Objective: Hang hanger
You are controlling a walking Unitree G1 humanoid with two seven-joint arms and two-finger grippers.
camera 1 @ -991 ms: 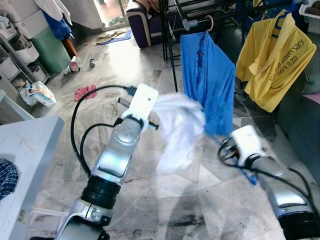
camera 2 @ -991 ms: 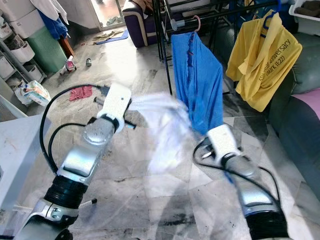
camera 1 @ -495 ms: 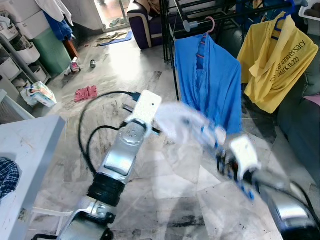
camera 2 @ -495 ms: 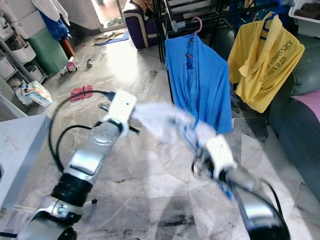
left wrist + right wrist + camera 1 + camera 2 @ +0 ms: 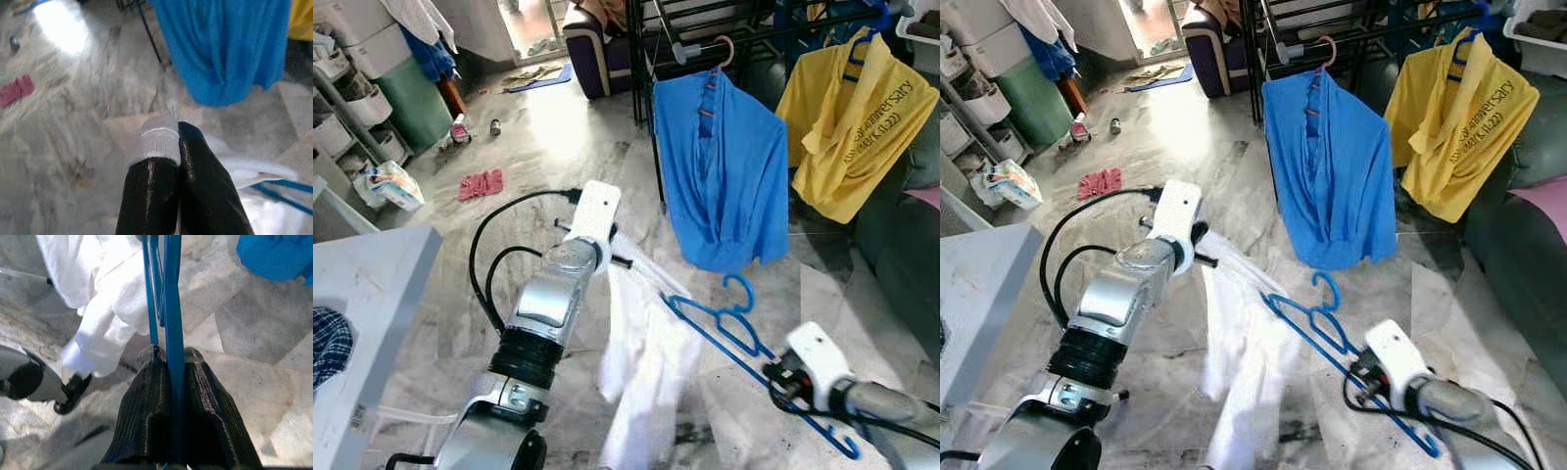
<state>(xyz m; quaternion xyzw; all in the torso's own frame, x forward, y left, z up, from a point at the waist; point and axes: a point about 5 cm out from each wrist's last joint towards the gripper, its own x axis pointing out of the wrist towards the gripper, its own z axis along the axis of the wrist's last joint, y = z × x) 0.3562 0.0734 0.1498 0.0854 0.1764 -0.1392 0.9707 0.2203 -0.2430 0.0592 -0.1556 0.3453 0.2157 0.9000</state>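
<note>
Right tool [image 5: 168,364] clamps the blue hanger [image 5: 724,328] — left tool [image 5: 177,134] pinches the white shirt [image 5: 641,357].

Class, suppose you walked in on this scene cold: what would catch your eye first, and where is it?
First, the white garment drooping mid-scene, pinched by the left gripper and partly threaded on the blue hanger clamped in the right gripper. Behind, a blue shirt and yellow shirt hang on the rack.

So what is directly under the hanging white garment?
Under the white garment lies marble floor. The floor patch it covers is hidden. Left gripper pinches its cloth; right gripper holds the blue hanger.
</note>
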